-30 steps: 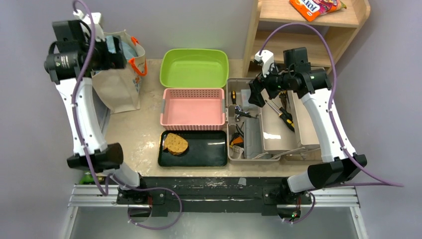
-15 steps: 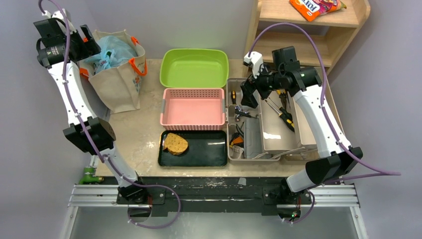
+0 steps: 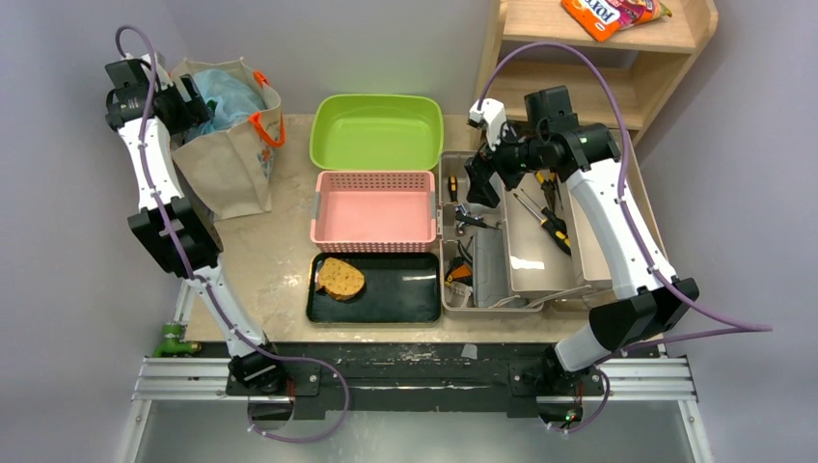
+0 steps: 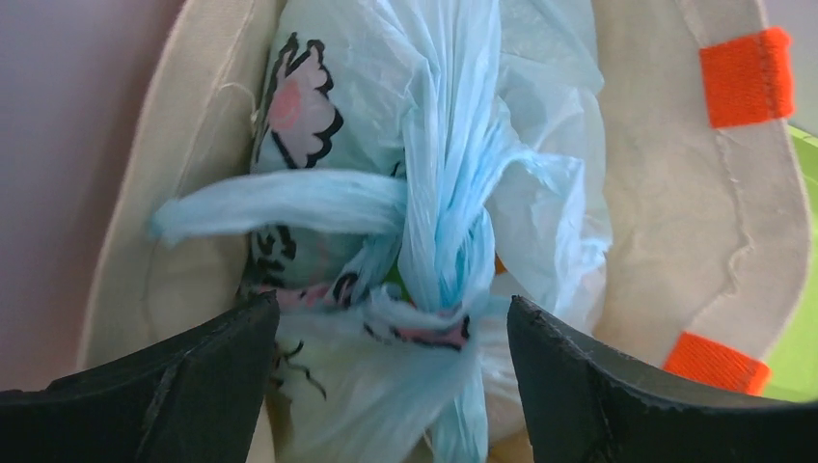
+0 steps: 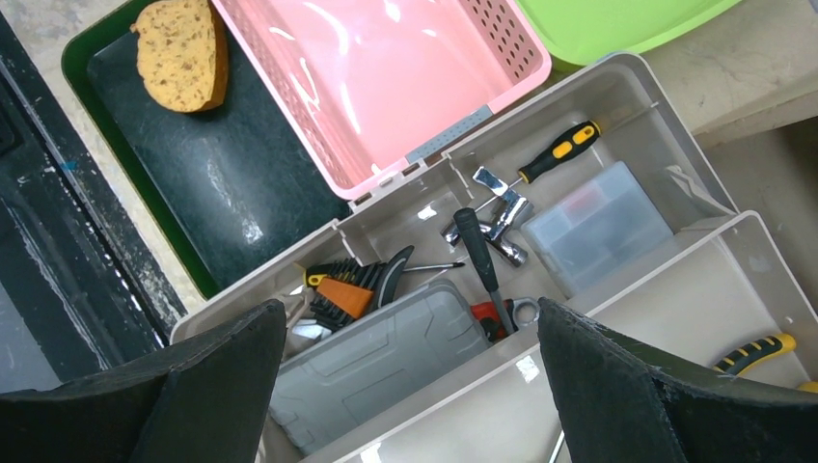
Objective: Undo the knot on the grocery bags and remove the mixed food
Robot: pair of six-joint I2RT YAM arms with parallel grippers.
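Note:
The beige canvas tote (image 3: pixel 227 169) with orange handles (image 4: pixel 748 75) stands at the table's back left corner. Inside it sits the light-blue plastic bag (image 3: pixel 230 96) with pink cartoon print. Its handles are tied in a twisted knot (image 4: pixel 439 260). My left gripper (image 4: pixel 394 304) hangs over the tote's mouth (image 3: pixel 188 106), open, its jaws either side of the bunched plastic just below the knot. The mixed food is hidden inside the blue bag. My right gripper (image 5: pixel 410 307) hovers open and empty above the toolbox (image 3: pixel 477 183).
A green tub (image 3: pixel 376 130), a pink basket (image 3: pixel 373 207) and a black tray (image 3: pixel 395 294) with a brown bread slice (image 3: pixel 340 278) line the middle. An open grey toolbox (image 3: pixel 531 256) with tools lies right. An orange snack packet (image 3: pixel 608 12) lies on the wooden shelf (image 3: pixel 598 48).
My left arm swung back off the tote, then came in again over its left rim, its jaws a little narrower. The right gripper drifted slightly left over the toolbox.

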